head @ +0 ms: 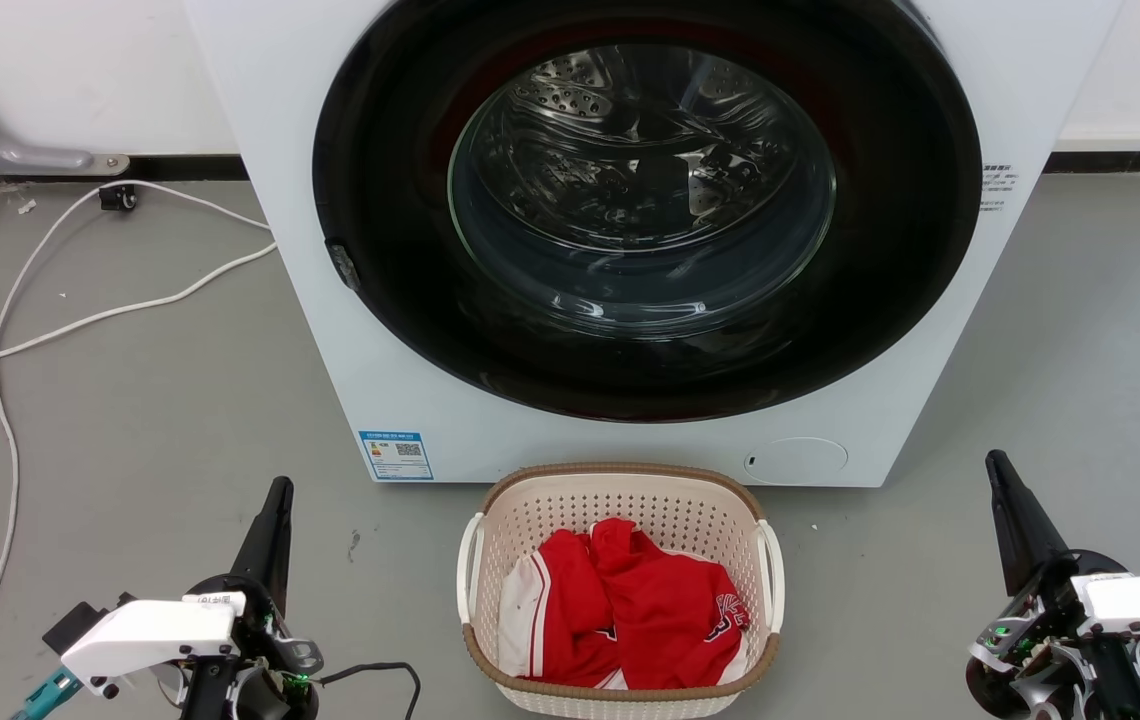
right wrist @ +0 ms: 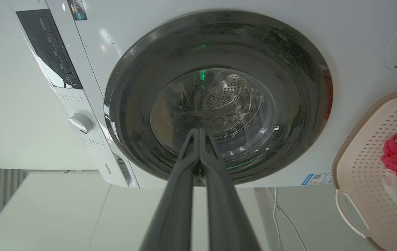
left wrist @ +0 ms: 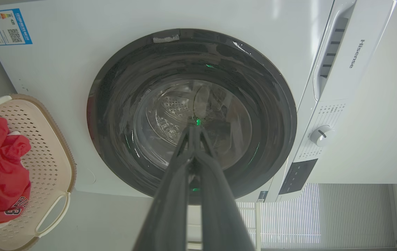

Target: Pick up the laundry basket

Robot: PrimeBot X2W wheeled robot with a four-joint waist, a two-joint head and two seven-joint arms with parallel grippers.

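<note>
On the grey floor (head: pixel 130 420), just before the white washer (head: pixel 350 380), sits the laundry basket (head: pixel 675 508): rounded, perforated cream plastic, brown woven-look rim, crumpled red cloth (head: pixel 660 610) inside. Flanking it, the left gripper (head: pixel 279 487) and right gripper (head: pixel 996 460) show slim dark fingers pressed together.

The left gripper (head: pixel 277 497) is sitting low at the left, fingers pressed together and pointing up. The right gripper (head: pixel 998 472) is mirroring it at the right, fingertips meeting, tilting slightly leftward. Both are idling well apart.
</note>
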